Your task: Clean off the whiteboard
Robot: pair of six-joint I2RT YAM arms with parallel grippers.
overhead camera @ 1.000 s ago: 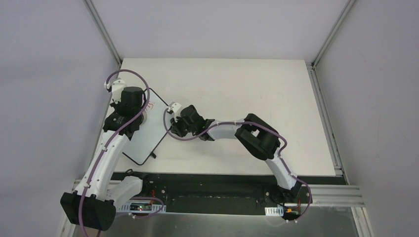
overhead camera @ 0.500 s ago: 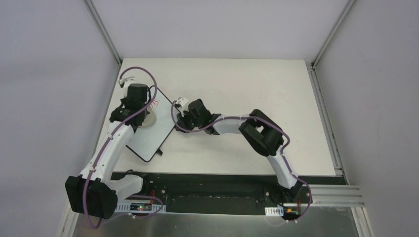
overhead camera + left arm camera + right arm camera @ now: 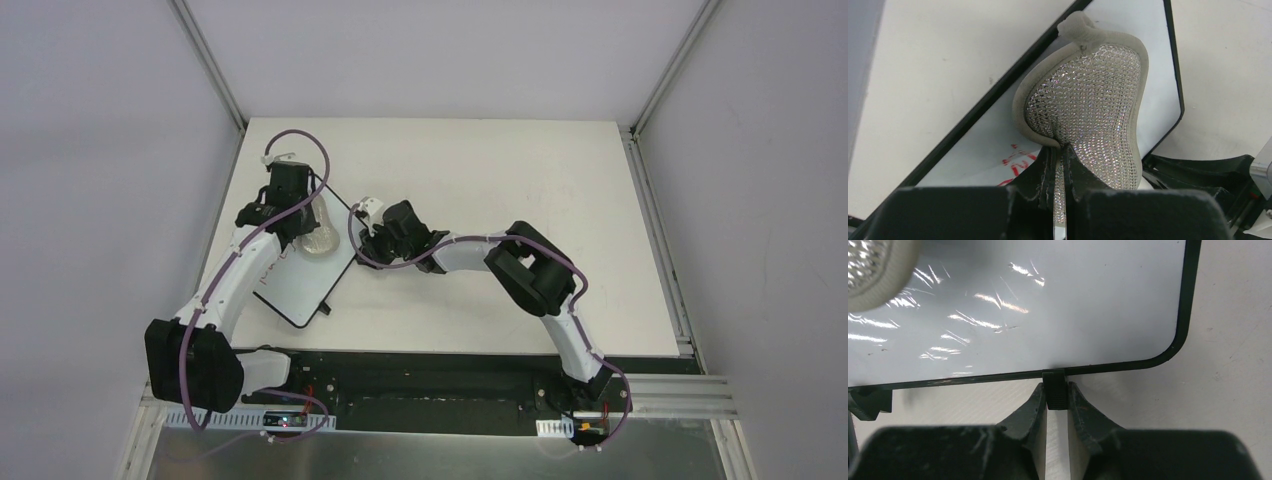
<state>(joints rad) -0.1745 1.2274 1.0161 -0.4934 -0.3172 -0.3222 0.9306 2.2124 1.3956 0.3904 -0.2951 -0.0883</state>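
Observation:
The whiteboard [image 3: 300, 280] stands tilted at the table's left, white face, thin black frame. My left gripper [image 3: 300, 222] is shut on the grey sparkly pad [image 3: 320, 240], pressing it on the board's far part. In the left wrist view the pad [image 3: 1088, 100] covers the board [image 3: 973, 150], with red writing [image 3: 1015, 160] beside the fingers. My right gripper [image 3: 362, 240] is shut on a small black foot [image 3: 1054, 390] at the board's right edge; the board's face [image 3: 1048, 315] looks wiped there, and the pad [image 3: 873, 270] shows at top left.
The white table [image 3: 520, 200] stretches right and back of the board. Grey walls and metal rails [image 3: 655, 200] border it. The arm bases sit on a black strip [image 3: 420, 370] at the near edge.
My left gripper has carried the pad across the board toward the far right, over where red writing showed. The board shifted slightly early on. The right gripper stayed clamped at the board's edge.

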